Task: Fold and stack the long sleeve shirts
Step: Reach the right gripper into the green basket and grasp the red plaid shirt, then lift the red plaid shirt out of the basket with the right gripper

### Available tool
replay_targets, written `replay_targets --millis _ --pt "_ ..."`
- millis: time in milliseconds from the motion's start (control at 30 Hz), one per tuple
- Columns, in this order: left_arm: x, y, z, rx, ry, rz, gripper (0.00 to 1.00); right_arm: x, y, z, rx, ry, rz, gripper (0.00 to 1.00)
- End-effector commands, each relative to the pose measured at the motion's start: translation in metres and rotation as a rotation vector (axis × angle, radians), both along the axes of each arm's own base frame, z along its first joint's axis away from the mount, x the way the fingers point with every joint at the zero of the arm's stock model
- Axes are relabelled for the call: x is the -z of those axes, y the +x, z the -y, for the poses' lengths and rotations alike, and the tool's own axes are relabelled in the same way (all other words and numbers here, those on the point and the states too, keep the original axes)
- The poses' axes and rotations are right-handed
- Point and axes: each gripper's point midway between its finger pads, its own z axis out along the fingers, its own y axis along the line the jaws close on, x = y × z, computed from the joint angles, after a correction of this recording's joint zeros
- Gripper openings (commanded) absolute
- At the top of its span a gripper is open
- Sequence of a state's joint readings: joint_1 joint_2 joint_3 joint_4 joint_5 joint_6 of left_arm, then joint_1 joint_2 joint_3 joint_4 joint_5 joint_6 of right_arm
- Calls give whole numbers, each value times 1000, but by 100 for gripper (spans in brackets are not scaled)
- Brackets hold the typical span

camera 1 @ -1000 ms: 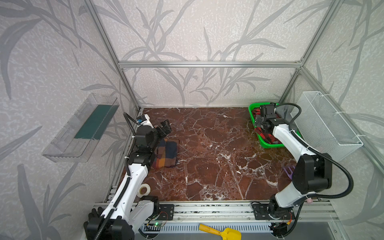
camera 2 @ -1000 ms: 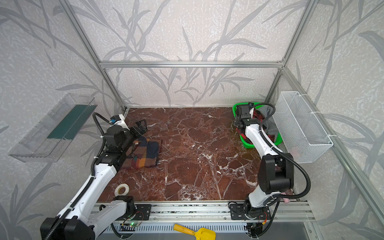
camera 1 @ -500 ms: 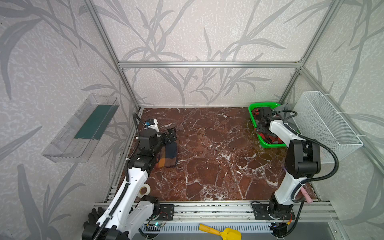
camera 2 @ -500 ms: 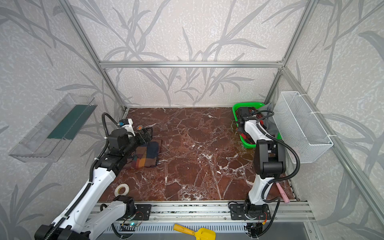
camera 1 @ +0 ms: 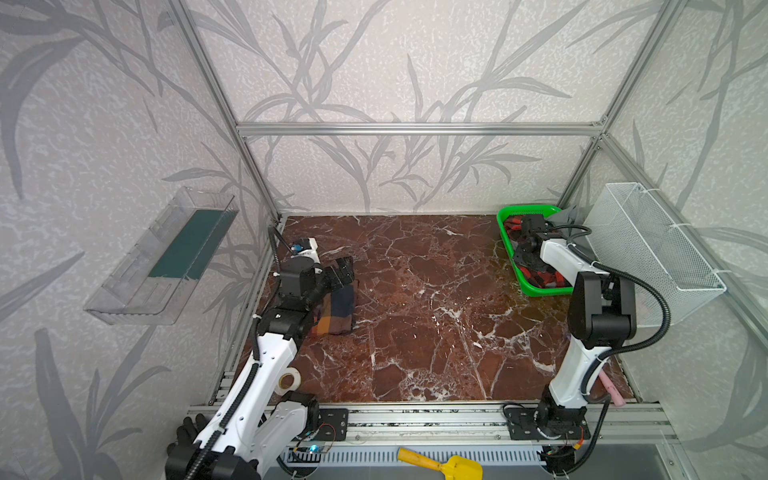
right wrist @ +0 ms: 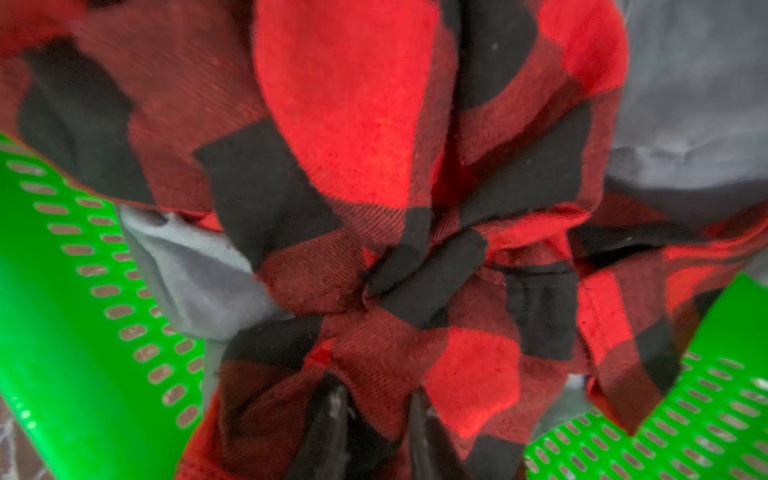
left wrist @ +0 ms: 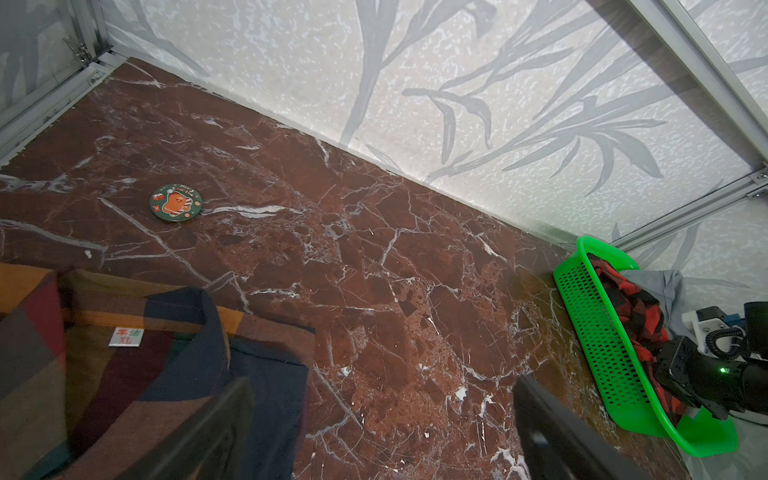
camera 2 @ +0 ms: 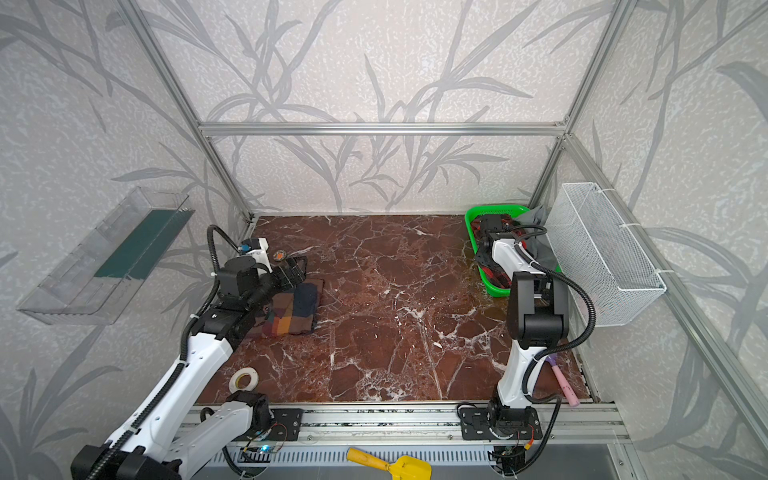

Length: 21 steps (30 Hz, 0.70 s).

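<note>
The brown, orange and navy plaid shirt lies folded on the left of the marble table, its collar and size tag facing the left wrist camera. My left gripper hovers open over the shirt's far edge, nothing between its fingers. The red-and-black check shirt lies crumpled in the green basket at the back right. My right gripper is down in the basket, shut on a fold of that shirt.
A grey cloth lies in the basket beside the red shirt. A white wire basket hangs on the right wall, a clear shelf on the left. A tape roll, round coaster, pink-handled purple toy fork.
My right arm has dropped into the green basket and its jaws have closed on the red-and-black shirt. My left gripper has shifted slightly right over the plaid shirt, still open.
</note>
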<state>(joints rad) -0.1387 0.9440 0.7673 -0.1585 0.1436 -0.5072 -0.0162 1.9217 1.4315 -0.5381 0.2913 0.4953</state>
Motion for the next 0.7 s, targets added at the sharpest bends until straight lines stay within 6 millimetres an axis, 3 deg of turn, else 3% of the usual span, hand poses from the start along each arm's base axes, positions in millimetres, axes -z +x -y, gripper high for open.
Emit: replay_targets --millis 0,100,267,667 --pt "0 -1 4 21 5 -8 98 6 4 -6 -27 59 -12 13" --pt "-1 0 4 23 5 -6 98 1 3 -8 -31 74 -20 0" --pt "-2 -1 5 28 3 -4 98 -31 2 -9 -23 83 58 0" --pt "-4 0 8 43 -6 3 98 -156 -15 -28 -70 62 377 0"
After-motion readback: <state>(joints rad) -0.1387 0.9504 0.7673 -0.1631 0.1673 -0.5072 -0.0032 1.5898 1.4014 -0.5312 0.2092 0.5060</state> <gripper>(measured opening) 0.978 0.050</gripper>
